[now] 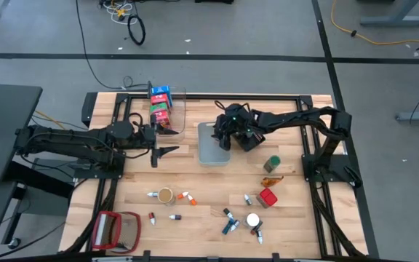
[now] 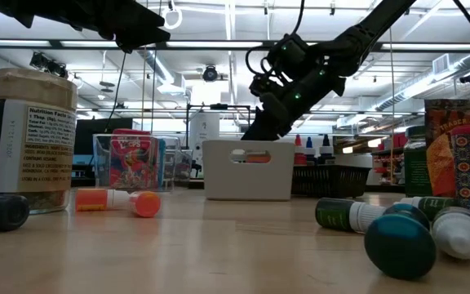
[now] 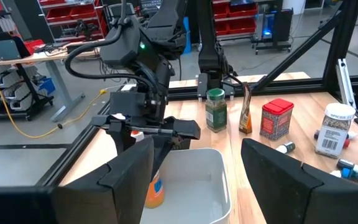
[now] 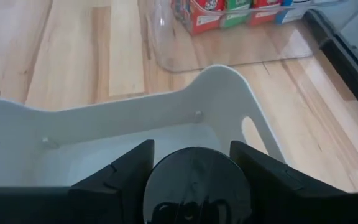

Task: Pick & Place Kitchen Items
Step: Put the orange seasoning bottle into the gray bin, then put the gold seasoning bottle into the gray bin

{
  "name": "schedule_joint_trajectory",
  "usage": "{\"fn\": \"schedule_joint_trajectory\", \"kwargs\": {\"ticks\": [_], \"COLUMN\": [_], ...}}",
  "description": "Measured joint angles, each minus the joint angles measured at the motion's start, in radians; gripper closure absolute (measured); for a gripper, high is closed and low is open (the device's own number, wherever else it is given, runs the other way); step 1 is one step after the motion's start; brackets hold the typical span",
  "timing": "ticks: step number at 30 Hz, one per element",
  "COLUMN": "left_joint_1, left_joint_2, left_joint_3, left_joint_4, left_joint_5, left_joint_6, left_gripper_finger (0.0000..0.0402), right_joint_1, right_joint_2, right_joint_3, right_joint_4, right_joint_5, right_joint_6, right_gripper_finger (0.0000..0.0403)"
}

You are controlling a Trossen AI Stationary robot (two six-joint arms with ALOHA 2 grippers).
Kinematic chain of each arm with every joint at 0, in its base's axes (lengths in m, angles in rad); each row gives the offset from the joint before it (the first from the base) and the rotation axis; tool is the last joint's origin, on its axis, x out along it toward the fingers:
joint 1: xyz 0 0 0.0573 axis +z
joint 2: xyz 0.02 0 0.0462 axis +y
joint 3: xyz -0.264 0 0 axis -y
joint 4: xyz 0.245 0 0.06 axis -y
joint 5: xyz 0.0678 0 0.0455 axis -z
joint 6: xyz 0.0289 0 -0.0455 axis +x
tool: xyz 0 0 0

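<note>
My right gripper [image 1: 222, 135] reaches over the grey bin [image 1: 213, 145] at the table's middle. It is shut on a small bottle with an orange body [image 3: 156, 190] and a dark round cap [image 4: 194, 186]. My left gripper [image 1: 167, 143] waits open, in the air between the clear bin [image 1: 167, 109] and the grey bin, touching nothing. The clear bin holds red, green and blue cartons. More kitchen items lie on the near half of the table: a green-lidded jar [image 1: 271, 164], a red tin [image 1: 268, 197], a brown jar [image 1: 166, 195] and several tiny bottles. My right gripper pinches the bottle's dark round cap [image 4: 194, 177] between its two fingers [image 4: 120, 171], one on each side. The fingers slant down from the table's right side. The bottle hangs upright below them, its orange body [image 3: 156, 193] inside the grey bin; whether its base touches the floor is hidden.
A red-framed flat object [image 1: 115, 229] lies at the near left corner. A dark frame [image 1: 209, 98] runs round the table. Bare wood shows between the grey bin and the scattered items near the front edge.
</note>
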Motion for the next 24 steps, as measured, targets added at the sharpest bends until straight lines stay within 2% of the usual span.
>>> {"fn": "schedule_joint_trajectory", "kwargs": {"ticks": [5,11,24], "left_joint_1": [0.0,0.0,0.0], "left_joint_2": [0.0,0.0,0.0], "left_joint_3": [0.0,0.0,0.0], "left_joint_4": [0.0,0.0,0.007], "left_joint_5": [0.0,0.0,0.0], "left_joint_6": [0.0,0.0,0.0], "left_gripper_finger": [0.015,0.015,0.015], "right_joint_1": [0.001,0.002,0.077], "right_joint_2": [0.002,-0.014,-0.153], "right_joint_3": [-0.002,-0.002,-0.002], "right_joint_4": [-0.022,0.005,0.011], "right_joint_5": [0.0,0.093,0.107], "right_joint_6": [0.0,-0.076,-0.082], "right_gripper_finger": [0.015,0.0118,0.0121]}}
